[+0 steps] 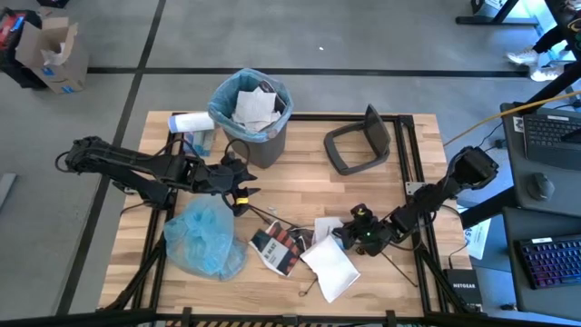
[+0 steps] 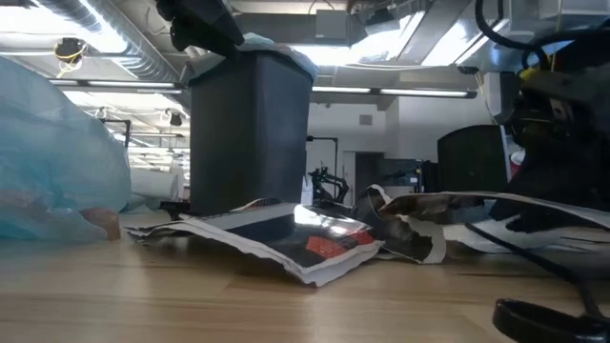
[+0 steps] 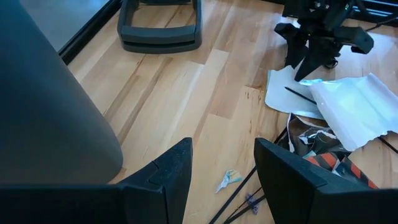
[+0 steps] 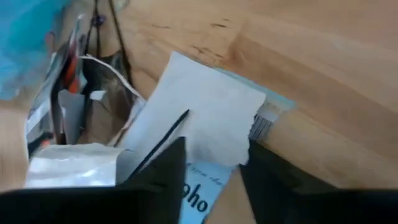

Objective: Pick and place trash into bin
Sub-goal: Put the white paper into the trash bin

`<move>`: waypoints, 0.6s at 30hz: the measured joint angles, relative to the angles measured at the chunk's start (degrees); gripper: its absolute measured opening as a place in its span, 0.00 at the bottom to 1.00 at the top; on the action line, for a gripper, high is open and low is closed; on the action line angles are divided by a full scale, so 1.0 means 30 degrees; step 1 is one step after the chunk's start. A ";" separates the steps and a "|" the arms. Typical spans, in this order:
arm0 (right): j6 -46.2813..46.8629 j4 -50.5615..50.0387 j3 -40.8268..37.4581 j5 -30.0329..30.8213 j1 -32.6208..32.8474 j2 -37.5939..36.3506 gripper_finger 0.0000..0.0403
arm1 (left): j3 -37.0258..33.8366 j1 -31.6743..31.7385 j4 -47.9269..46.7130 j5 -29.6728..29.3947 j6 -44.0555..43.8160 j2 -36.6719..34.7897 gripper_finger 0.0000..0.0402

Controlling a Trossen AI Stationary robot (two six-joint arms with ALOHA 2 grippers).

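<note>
I see the right gripper point(image 1: 356, 229) part-open, gripping nothing, over the white paper point(image 4: 199, 118), nearer than the left.

The bin point(image 1: 259, 127) was dark grey with a light blue liner point(image 1: 224, 109), and its lid point(image 1: 359, 143) on the pale wooden table point(image 1: 300, 195) matched that grey. A crumpled bag point(image 1: 204, 238) was light blue, the printed packet point(image 1: 277, 248) red, black and white, and the mailer point(image 1: 331, 268) white.

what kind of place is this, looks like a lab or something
Likely a robotics lab or workshop: a wooden work table with two robot arms, keyboards on a desk beside it, and exposed ceiling ducts with strip lights.
</note>
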 joint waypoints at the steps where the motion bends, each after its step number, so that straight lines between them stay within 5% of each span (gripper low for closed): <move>1: -0.0482 0.0284 0.0000 -0.0004 -0.0110 0.0007 0.30 | 0.0000 -0.0005 0.0000 0.0000 0.0000 0.0000 0.41; 6: -0.2491 0.0832 0.0054 -0.0215 -0.0536 0.0007 0.03 | 0.0000 -0.0005 -0.0020 0.0000 0.0000 0.0000 0.41; 18: -0.9716 -0.4690 0.4898 0.0406 -0.1089 -0.2558 0.00 | 0.0245 0.0002 -0.0099 -0.0004 0.0587 -0.0912 0.41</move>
